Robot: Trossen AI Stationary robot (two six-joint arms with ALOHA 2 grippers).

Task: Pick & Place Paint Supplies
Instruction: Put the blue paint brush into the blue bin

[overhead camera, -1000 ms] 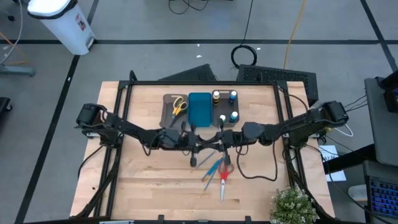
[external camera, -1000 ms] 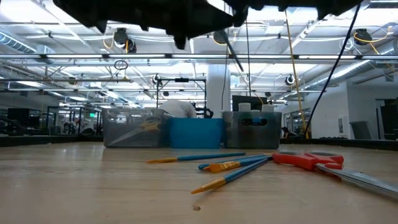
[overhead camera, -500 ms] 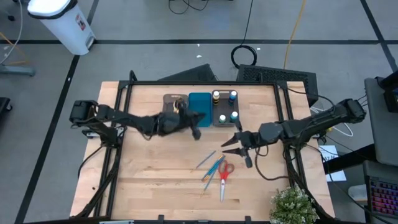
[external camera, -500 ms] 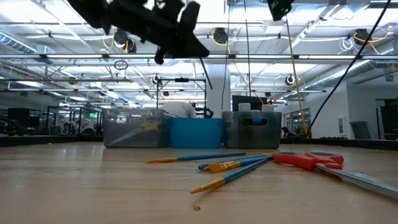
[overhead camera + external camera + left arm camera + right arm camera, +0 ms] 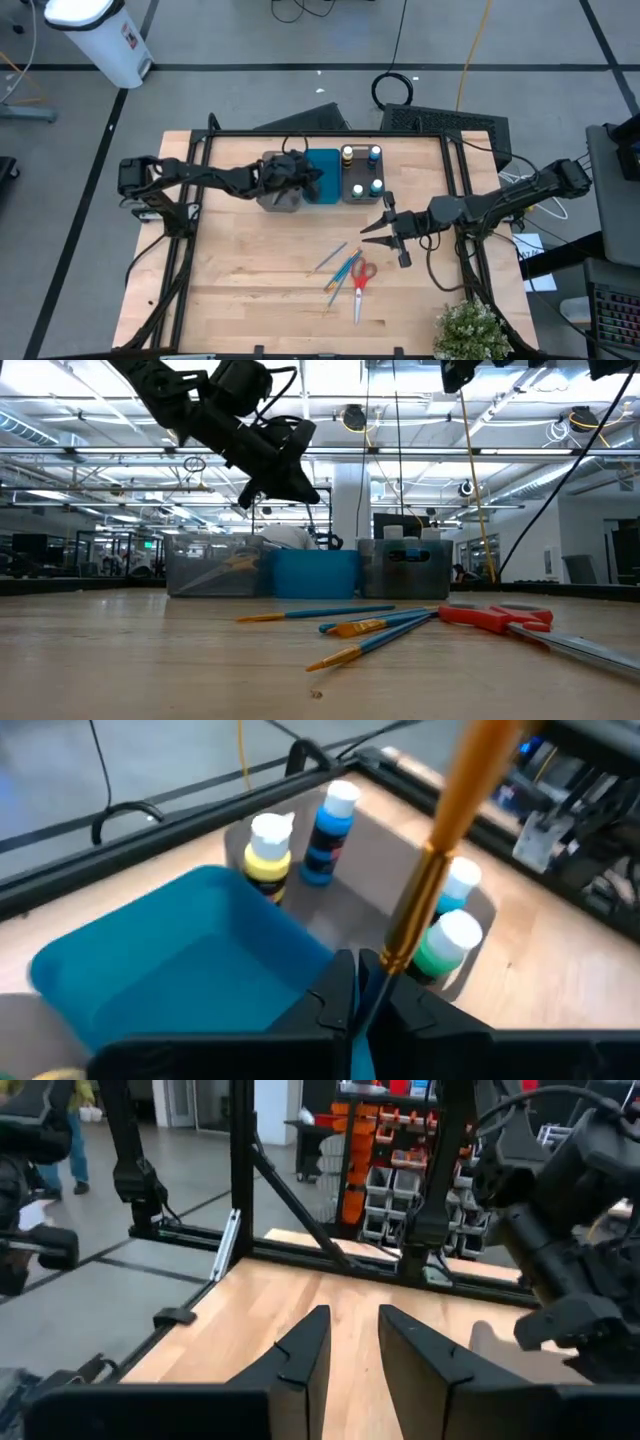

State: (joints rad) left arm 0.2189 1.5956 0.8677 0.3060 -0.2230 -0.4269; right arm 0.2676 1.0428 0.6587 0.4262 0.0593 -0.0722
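The left gripper's [image 5: 362,988] fingers [image 5: 325,995] are pressed together on a paintbrush [image 5: 440,840] with a blue handle, gold ferrule and orange tip, which sticks out ahead of them. Below and just ahead of those fingers lies the blue tray [image 5: 322,175], empty inside as far as the left wrist view shows. Beyond it, further ahead of the fingers, a grey tray [image 5: 375,900] holds four small paint bottles: one yellow [image 5: 268,858], two blue [image 5: 330,830] and one green [image 5: 445,942].

The right gripper's [image 5: 350,1342] fingers [image 5: 300,1360] stand slightly apart with nothing between them, hovering over bare wooden table [image 5: 240,270] past the bottle tray, with open tabletop ahead of them up to the black frame rail [image 5: 330,1252] at the edge.

Between the two grippers, nearer the table's front edge, four paintbrushes [image 5: 340,265] lie, one a little apart from the others, beside one pair of red-handled scissors [image 5: 360,280]. A second grey tray [image 5: 270,190] sits on the far side of the blue tray from the bottles, behind the left fingers; the left arm covers most of it in the high view. The front half of the table is otherwise open.
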